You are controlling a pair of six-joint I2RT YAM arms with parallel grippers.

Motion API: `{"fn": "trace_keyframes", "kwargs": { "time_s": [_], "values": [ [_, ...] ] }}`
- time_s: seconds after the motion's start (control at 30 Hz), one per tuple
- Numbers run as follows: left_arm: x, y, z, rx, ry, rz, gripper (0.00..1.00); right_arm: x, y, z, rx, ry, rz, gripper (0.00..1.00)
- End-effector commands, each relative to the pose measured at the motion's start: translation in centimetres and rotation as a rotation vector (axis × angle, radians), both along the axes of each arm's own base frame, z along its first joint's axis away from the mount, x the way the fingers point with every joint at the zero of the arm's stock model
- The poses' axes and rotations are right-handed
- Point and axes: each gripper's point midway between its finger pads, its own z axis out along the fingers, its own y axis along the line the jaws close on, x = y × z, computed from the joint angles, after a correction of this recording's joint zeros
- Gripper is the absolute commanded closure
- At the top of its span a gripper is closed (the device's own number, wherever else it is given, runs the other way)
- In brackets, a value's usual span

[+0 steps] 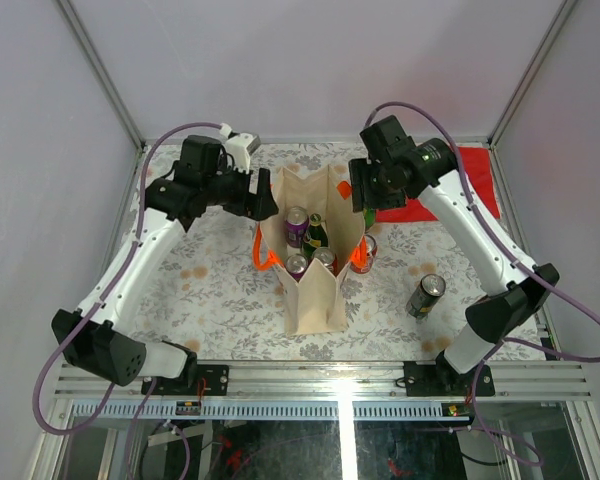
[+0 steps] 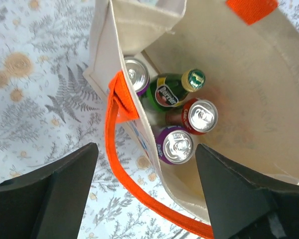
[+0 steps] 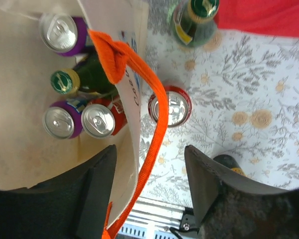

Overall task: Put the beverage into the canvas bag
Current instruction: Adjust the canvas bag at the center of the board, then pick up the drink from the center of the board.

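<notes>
The beige canvas bag stands open at the table's middle. Inside it stand two purple cans, a red can and a green bottle. Outside, a red can stands against the bag's right side, and a second green bottle stands behind it. A dark can stands further right. My left gripper is open and straddles the bag's left wall and orange handle without pinching them. My right gripper is open astride the right wall and handle.
A flat red cloth lies at the back right on the floral tablecloth. Frame posts and pale walls close in the table's sides and back. The metal rail with the arm bases runs along the near edge.
</notes>
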Motion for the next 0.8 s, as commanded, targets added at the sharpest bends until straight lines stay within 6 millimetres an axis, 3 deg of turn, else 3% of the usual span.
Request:
{"fn": "trace_keyframes", "kwargs": {
  "time_s": [0.0, 0.13, 0.23, 0.6, 0.77],
  "values": [
    [2.1, -0.1, 7.0, -0.056, -0.258, 0.014, 0.19, 1.9, -0.1, 5.2, 0.062, -0.182, -0.037, 0.33],
    [3.2, 0.1, 11.1, -0.069, -0.397, 0.029, 0.14, 2.8, -1.4, 7.7, 0.045, -0.281, -0.096, 0.28],
    [3.6, -0.1, 12.5, -0.079, -0.429, 0.027, 0.13, 4.0, -3.0, 7.5, 0.006, -0.273, -0.16, 0.27],
    [4.0, -0.5, 12.0, -0.096, -0.413, 0.026, 0.12, 9.2, -8.0, 1.4, -0.072, -0.081, -0.312, 0.27],
    [3.8, -0.6, 11.4, -0.103, -0.387, 0.03, 0.12, 11.6, -7.7, -0.2, -0.088, -0.041, -0.275, 0.27]
  ]
}}
